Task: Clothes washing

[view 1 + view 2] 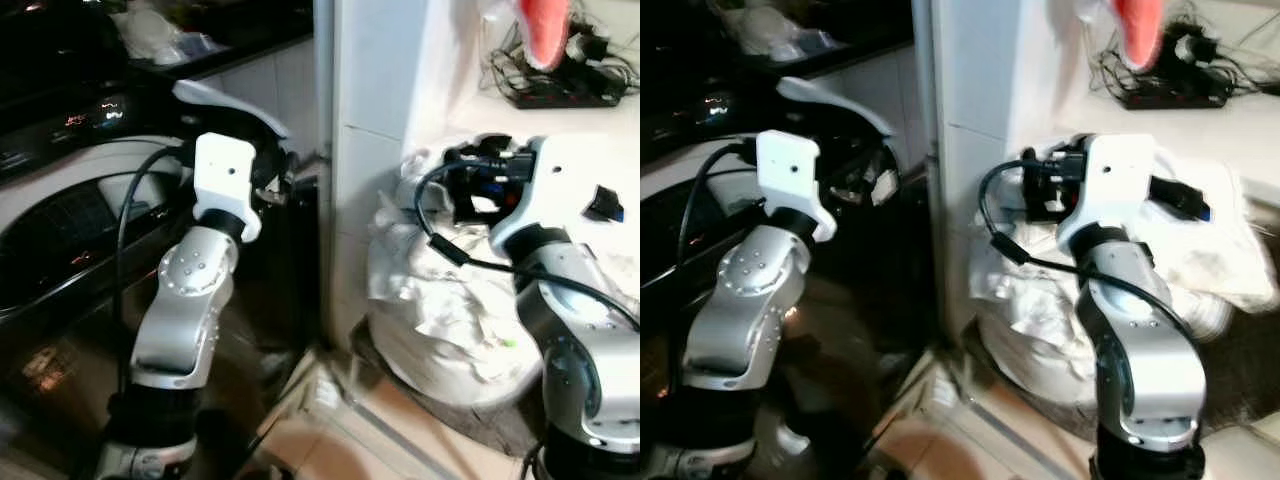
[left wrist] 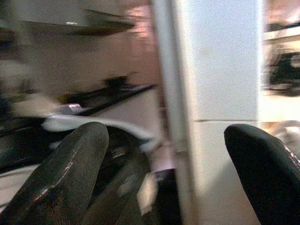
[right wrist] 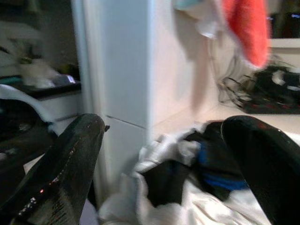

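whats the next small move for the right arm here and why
Probably ease the right gripper forward and down onto the dark garment on the white laundry heap: its fingers are open, empty and aimed at it, not yet touching.

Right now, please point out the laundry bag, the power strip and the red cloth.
laundry bag (image 1: pixel 440 330): left eye view, on its white front side.
power strip (image 1: pixel 560 97): left eye view, on its black body.
red cloth (image 3: pixel 247 28): right wrist view, on its hanging middle.
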### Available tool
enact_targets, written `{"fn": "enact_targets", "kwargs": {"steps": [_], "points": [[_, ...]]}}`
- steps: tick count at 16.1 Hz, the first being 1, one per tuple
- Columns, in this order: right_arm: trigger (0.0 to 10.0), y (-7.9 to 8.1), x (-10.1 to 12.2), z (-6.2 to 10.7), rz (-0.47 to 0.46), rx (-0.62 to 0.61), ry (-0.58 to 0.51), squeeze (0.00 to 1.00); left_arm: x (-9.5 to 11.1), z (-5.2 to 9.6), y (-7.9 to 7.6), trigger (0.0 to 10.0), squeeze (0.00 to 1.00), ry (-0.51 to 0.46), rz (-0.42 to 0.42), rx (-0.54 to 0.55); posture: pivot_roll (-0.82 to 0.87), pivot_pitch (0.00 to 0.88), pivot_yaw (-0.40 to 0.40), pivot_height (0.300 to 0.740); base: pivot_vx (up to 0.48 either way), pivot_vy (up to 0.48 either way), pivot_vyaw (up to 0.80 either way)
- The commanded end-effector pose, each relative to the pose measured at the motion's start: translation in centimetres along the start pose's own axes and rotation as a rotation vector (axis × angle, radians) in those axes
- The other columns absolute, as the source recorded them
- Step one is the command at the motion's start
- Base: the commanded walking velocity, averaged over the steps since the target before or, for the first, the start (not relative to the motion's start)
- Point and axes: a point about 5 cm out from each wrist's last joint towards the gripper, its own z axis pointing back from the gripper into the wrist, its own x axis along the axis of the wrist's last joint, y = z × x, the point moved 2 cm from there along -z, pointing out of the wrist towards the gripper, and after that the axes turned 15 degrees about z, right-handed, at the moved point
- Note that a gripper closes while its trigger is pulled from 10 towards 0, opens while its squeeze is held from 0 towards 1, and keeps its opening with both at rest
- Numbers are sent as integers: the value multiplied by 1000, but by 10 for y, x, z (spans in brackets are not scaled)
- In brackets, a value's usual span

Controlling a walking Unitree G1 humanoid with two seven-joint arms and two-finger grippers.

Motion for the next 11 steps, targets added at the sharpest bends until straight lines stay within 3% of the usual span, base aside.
{"fn": "enact_targets", "kwargs": {"steps": [1,10,11], "points": [[10000,3,0,-1,-8,26,7,0,-4,2,6,10000,0,21,-7,28,-28,0,44,740,0,0,0],[10000,10,-13,0,3,72,64,0,-5,5,10,10000,0,9,-1,88,-16,0,-1,740,0,0,0],[10000,10,-20,1,-43,61,82,0,-10,7,15,10000,0,17,24,141,-9,0,-18,740,0,0,0]]}}
